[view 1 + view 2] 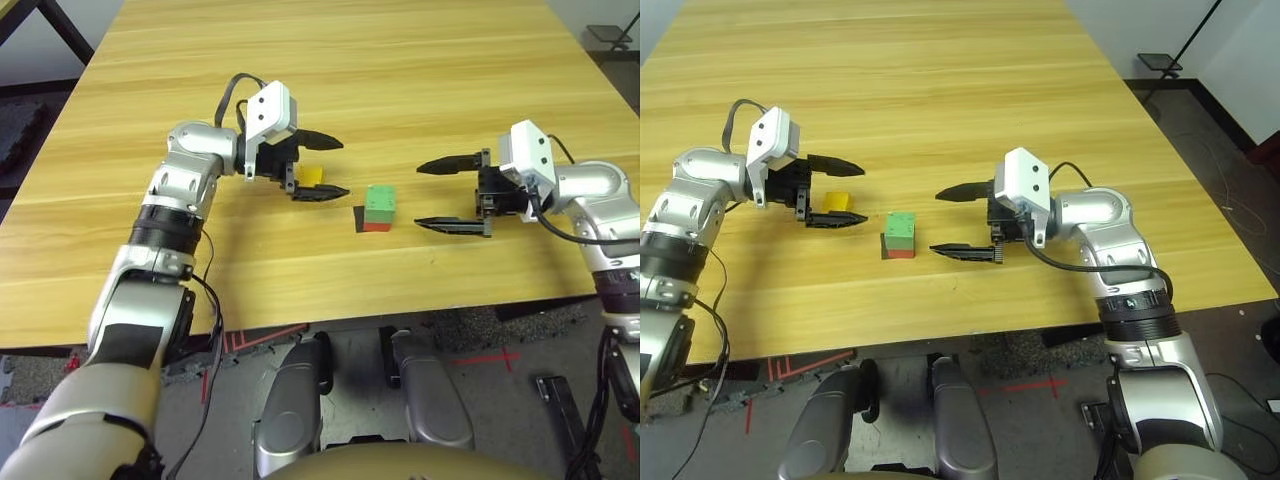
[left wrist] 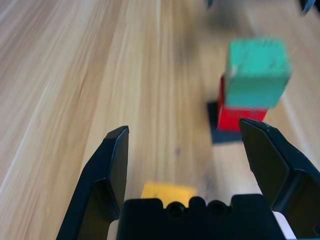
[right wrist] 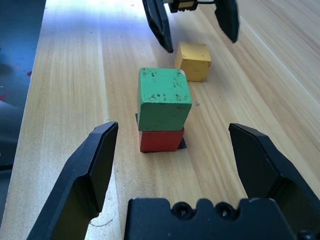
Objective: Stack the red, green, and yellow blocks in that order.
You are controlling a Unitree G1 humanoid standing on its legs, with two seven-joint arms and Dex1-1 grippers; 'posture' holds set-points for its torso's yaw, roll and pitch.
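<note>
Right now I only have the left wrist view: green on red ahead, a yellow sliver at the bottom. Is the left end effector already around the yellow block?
Observer: Not yet. From the head camera the yellow block sits on the table below the open fingers of the left end effector, not gripped.
Operator: Where's the right arm?
Observer: The right end effector is open on the other side of the stack, apart from it.
Operator: Is the stack square?
Observer: In the right wrist view the green block overhangs the red block a little, twisted slightly.
</note>
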